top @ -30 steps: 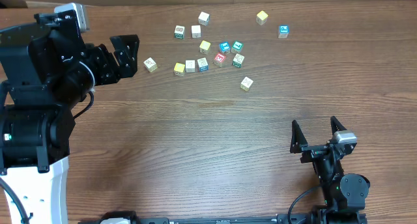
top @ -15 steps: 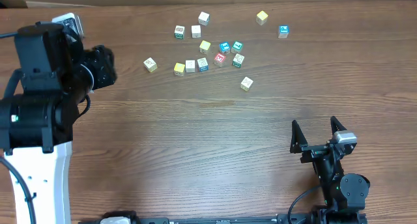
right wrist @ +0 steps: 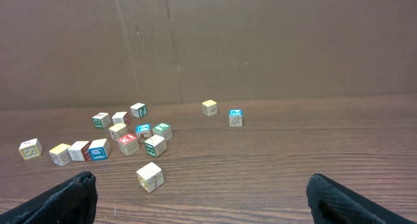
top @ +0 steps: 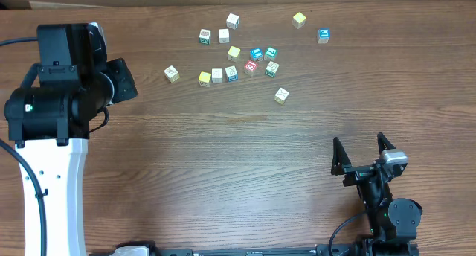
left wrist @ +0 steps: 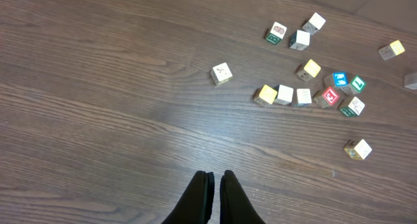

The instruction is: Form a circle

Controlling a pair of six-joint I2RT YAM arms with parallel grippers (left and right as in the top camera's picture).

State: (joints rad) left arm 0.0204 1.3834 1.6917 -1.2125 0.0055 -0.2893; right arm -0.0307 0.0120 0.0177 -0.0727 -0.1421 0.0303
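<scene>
Nothing can be read. The wooden cubes (top: 251,66) at the far side carry red, blue and green prints, all too small to make out.

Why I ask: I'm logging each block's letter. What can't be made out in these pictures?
- Letters on the cubes: too small from overhead, blurred in both wrist views.
- Left gripper: overhead, lost against its own black arm; the left wrist view shows only the shut jaws' tips, the rest cut off by the bottom edge.
- Right gripper: in its wrist view only two tips show, at the bottom corners.
- Edge cube: cut off by the left wrist view's right edge.
</scene>
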